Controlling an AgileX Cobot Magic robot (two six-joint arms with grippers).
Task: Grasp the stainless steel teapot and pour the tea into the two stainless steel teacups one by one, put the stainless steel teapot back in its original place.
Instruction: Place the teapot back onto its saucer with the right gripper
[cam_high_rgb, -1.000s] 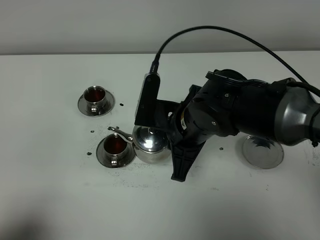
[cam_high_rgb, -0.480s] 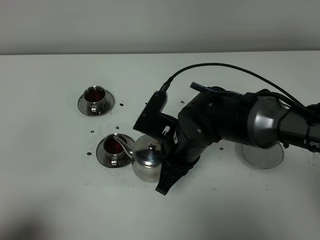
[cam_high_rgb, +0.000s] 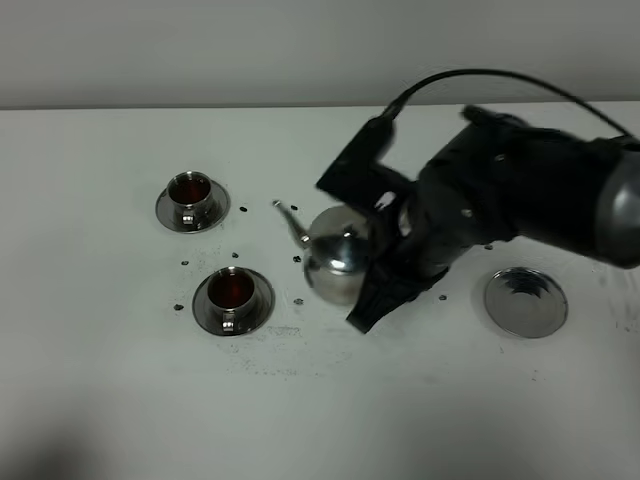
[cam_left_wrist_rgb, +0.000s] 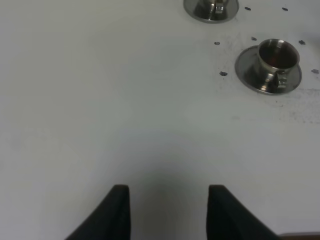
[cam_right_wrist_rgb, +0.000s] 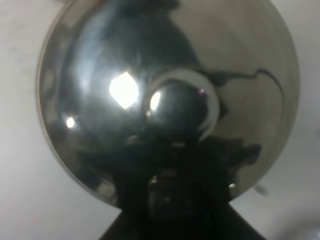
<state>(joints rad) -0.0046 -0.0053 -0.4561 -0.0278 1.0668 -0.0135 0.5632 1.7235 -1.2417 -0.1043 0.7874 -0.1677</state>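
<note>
The stainless steel teapot (cam_high_rgb: 338, 262) hangs above the table right of the cups, roughly upright, with its thin spout (cam_high_rgb: 290, 222) pointing left. My right gripper (cam_high_rgb: 385, 282) is shut on it from the right side. In the right wrist view the teapot (cam_right_wrist_rgb: 100, 90) fills the frame, its lid knob (cam_right_wrist_rgb: 182, 107) just ahead of the gripper (cam_right_wrist_rgb: 172, 200). Two stainless steel teacups on saucers hold dark tea: the far one (cam_high_rgb: 190, 192) and the near one (cam_high_rgb: 232, 292). My left gripper (cam_left_wrist_rgb: 167, 210) is open over bare table, away from the near teacup (cam_left_wrist_rgb: 277, 57).
A round steel disc (cam_high_rgb: 525, 302) lies on the white table at the right, under the right arm's side. Small dark specks (cam_high_rgb: 243, 210) dot the table around the cups. Only the saucer and lower part of the far cup (cam_left_wrist_rgb: 210, 10) show in the left wrist view.
The teapot was tilted with its spout over the near teacup. It has swung back to the right and away from the cup, now nearly upright, carried by the right arm.
</note>
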